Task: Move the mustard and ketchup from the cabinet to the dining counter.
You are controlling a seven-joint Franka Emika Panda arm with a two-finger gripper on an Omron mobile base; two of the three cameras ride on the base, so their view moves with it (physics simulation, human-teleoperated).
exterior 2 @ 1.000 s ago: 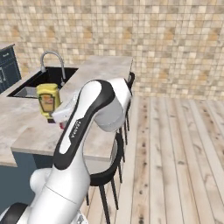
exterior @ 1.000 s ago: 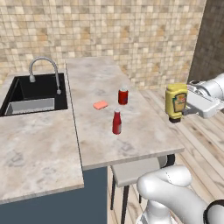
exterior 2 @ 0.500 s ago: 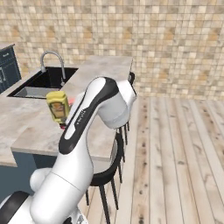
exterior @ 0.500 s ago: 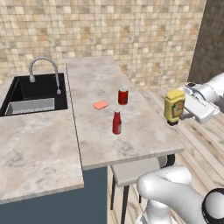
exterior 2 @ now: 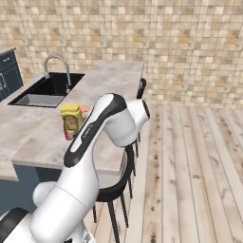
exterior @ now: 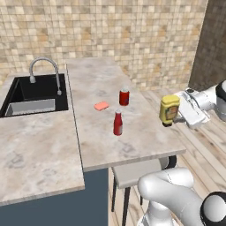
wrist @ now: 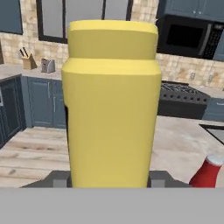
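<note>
Left base view: the pincer (exterior: 176, 115) is clamped on the mustard (exterior: 169, 110), carried just off the table's (exterior: 101, 84) right edge; the ketchup (exterior: 118, 123) already stands mid-table, near a red can (exterior: 124, 97) and a pink sponge (exterior: 101, 106). The sink (exterior: 33, 94) looks empty

Right base view: mustard (exterior 2: 71, 120) hangs above the near edge; released too early, it could tip off onto the floor

Hand view: mustard (wrist: 111, 105) sits between the fingers, ketchup (wrist: 210, 171) beside
</note>
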